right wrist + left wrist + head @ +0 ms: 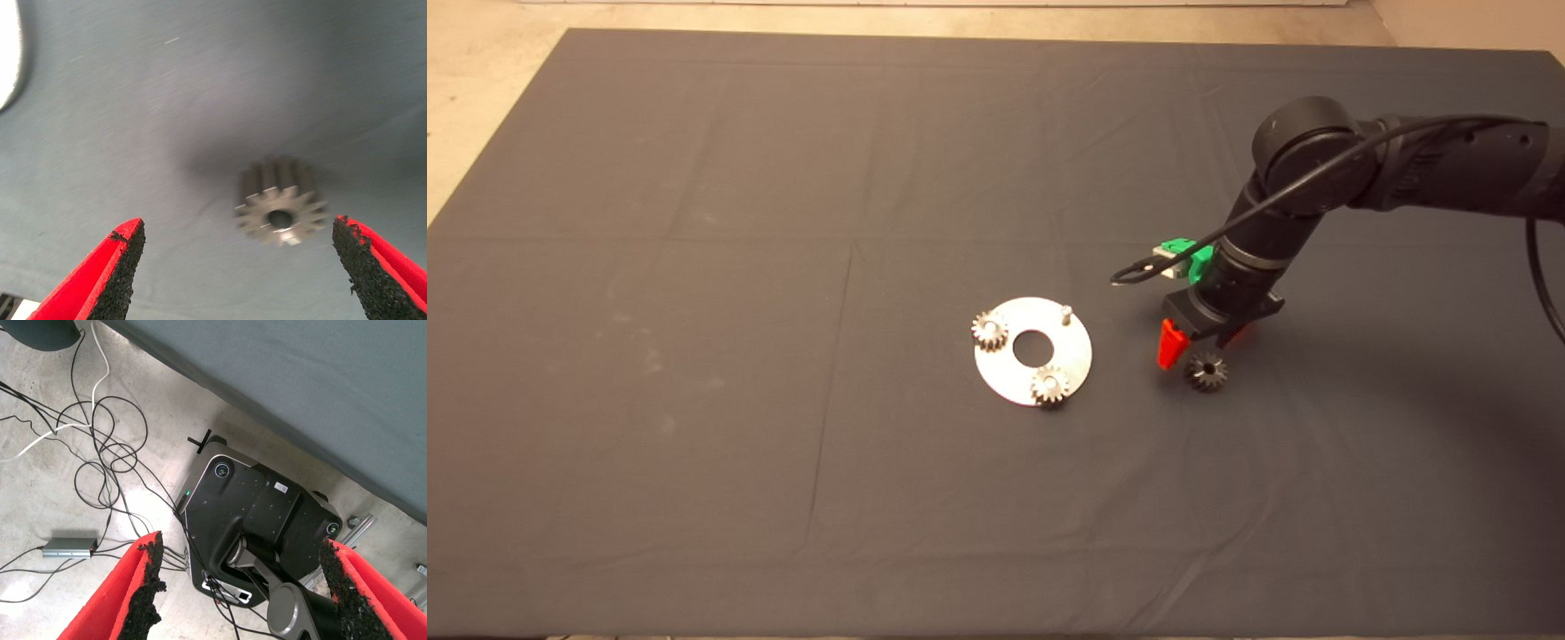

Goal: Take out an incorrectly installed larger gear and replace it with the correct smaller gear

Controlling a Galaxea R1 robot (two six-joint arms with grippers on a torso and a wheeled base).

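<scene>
A dark grey mat point(694, 267) covers the counter, and on it lie a round metal plate point(1009, 373) near the middle, carrying two pale gears, and, well apart to its right, a small dark gear point(1206, 372) lying alone on the cloth.

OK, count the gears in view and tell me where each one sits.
3. Two pale gears sit on the round metal plate: one at its left edge, one at its near edge. The smaller gear lies on the mat below the right gripper. None seems hidden.
</scene>
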